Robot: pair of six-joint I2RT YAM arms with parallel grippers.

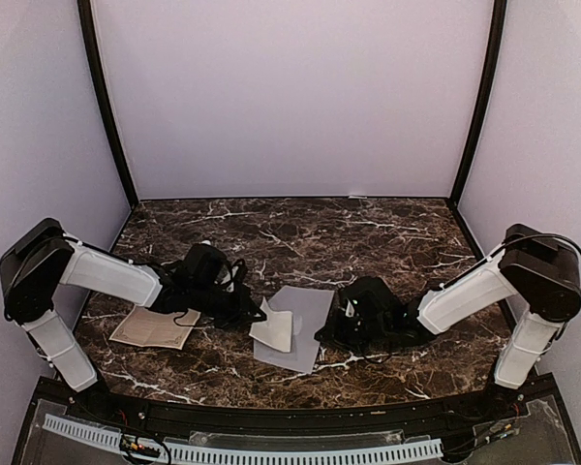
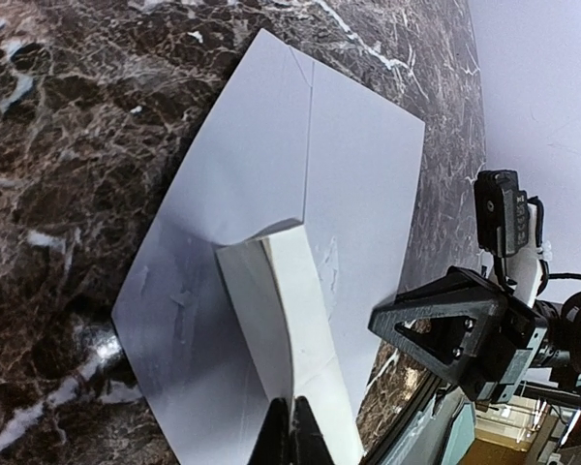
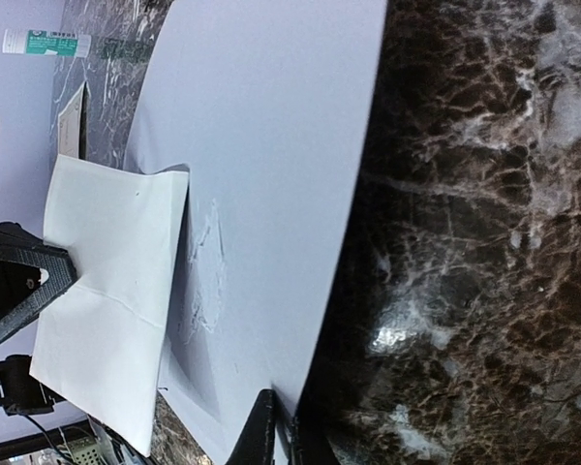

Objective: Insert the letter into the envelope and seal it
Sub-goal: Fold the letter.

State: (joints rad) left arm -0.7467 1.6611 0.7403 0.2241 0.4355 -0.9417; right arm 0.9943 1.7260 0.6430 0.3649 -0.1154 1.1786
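Tan sheet (image 1: pixel 155 327) is lying far left on the table (image 1: pixel 368 232), apart from the work. Left gripper (image 2: pixel 290 438) is pinching the near end of the folded white letter (image 2: pixel 271 320), jaws closed tight on it, and is holding it tilted with its far edge touching the face of the envelope (image 2: pixel 358 174). Envelope is lying mid-table between the two grippers. Cannot tell whether the letter's lead edge is entering the pocket or only resting on top. Right gripper (image 3: pixel 276 438) is clamping the envelope's right edge, jaws closed on the paper, and that edge is looking slightly raised. Risks, by judgement: the letter is bowing along its fold, so a push could be buckling it rather than sliding it in. Its lead corner could be catching on the pocket lip and creasing. The envelope is being held at one edge only, so a sideways shove could be pivoting or dragging it over the marble. The right pinch may be squeezing both layers together and keeping the mouth shut. Sealing is not yet begun.
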